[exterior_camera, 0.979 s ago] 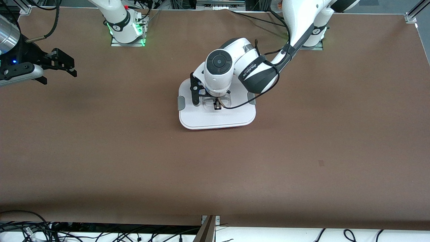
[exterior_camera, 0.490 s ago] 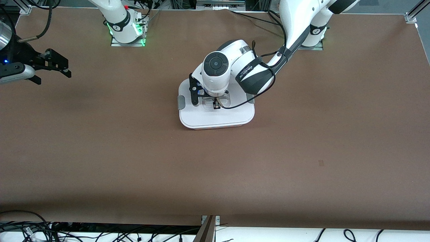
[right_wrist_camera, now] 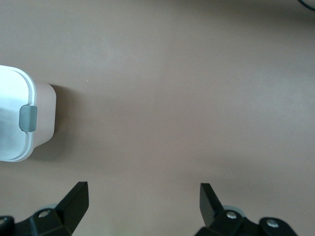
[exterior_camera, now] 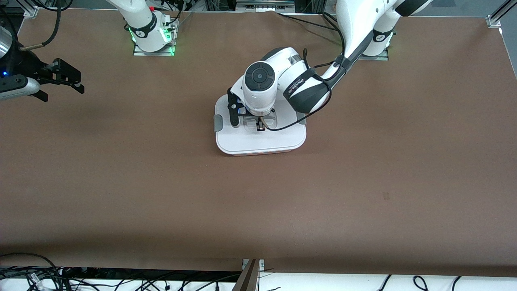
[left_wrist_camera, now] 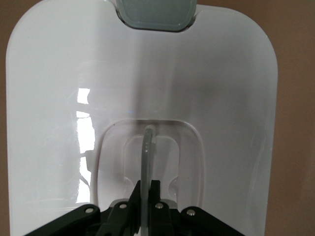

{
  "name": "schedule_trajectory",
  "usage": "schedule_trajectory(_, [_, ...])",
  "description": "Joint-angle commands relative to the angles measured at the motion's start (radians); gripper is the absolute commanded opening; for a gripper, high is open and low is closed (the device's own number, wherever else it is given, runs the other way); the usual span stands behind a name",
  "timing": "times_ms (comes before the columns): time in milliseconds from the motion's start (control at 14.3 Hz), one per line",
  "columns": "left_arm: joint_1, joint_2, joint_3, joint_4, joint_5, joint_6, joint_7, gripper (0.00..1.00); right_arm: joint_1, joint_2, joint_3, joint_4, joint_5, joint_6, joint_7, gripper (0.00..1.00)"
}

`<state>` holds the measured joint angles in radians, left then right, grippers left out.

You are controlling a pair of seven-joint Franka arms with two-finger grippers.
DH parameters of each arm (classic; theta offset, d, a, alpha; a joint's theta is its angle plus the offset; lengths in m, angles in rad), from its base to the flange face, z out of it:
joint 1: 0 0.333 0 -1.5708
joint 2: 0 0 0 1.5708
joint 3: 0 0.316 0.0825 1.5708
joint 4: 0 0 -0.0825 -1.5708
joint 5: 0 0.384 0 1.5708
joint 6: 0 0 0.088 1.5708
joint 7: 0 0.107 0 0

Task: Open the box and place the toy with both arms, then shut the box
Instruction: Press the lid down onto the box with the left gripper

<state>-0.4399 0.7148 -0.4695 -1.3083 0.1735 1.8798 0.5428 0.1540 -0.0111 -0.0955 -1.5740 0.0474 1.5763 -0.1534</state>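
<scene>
Box [exterior_camera: 260, 135] sits mid-table, lid [left_wrist_camera: 142, 98] seated on it. Left gripper [left_wrist_camera: 142, 196] pinched on the lid's centre handle [left_wrist_camera: 147, 147]. Right gripper [right_wrist_camera: 142, 201] spread wide, empty, over bare table at its own end. Closing step, likely; next: release handle, press 2 clips [exterior_camera: 217, 123].

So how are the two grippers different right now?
The left gripper is down on the box lid, fingers shut on its handle; the right gripper hangs open over bare table at the right arm's end, holding nothing. Both are black, two-fingered.
</scene>
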Motion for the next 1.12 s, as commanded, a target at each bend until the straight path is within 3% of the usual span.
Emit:
schedule_trajectory(0, [0.007,-0.034,-0.005,-0.016,0.006,-0.021,-0.001,0.00,-0.005,-0.012,0.008,0.002,0.002,-0.028,0.072,1.00])
schedule_trajectory(1049, [0.010,-0.040,-0.006,-0.061,0.006,0.042,0.019,0.00,-0.002,-0.010,0.011,0.005,-0.023,-0.041,0.072,1.00])
